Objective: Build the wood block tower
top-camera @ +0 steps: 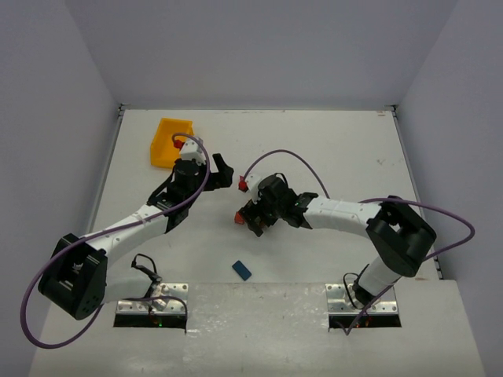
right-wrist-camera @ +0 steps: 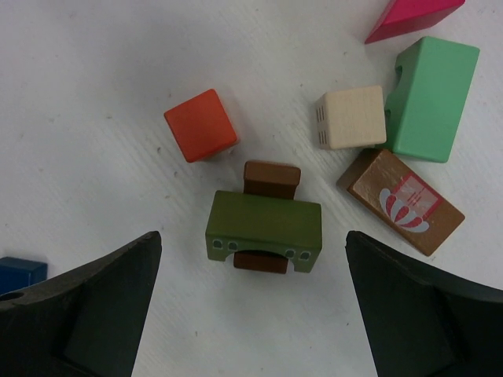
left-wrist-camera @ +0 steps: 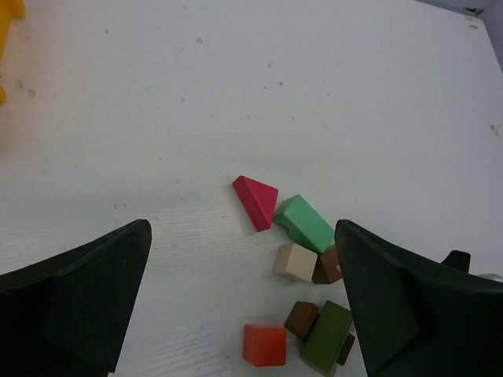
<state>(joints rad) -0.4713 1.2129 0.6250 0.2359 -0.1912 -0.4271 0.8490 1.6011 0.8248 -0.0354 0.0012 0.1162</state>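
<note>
The wood blocks lie loose in a cluster, and no tower stands. In the right wrist view an olive arch block (right-wrist-camera: 264, 226) straddles a brown block (right-wrist-camera: 271, 177). Around it lie a red cube (right-wrist-camera: 201, 125), a cream cube (right-wrist-camera: 351, 117), a green block (right-wrist-camera: 431, 97), a printed brown brick (right-wrist-camera: 401, 201) and the magenta prism (right-wrist-camera: 409, 17). My right gripper (right-wrist-camera: 251, 236) is open above the arch, and in the top view (top-camera: 255, 218) it hides most of the cluster. My left gripper (left-wrist-camera: 240, 228) is open and empty.
A blue block (top-camera: 241, 270) lies alone toward the near edge and shows at the left of the right wrist view (right-wrist-camera: 20, 273). The yellow-orange bin (top-camera: 171, 141) stands at the back left, behind my left gripper (top-camera: 222, 171). Grey walls enclose the table.
</note>
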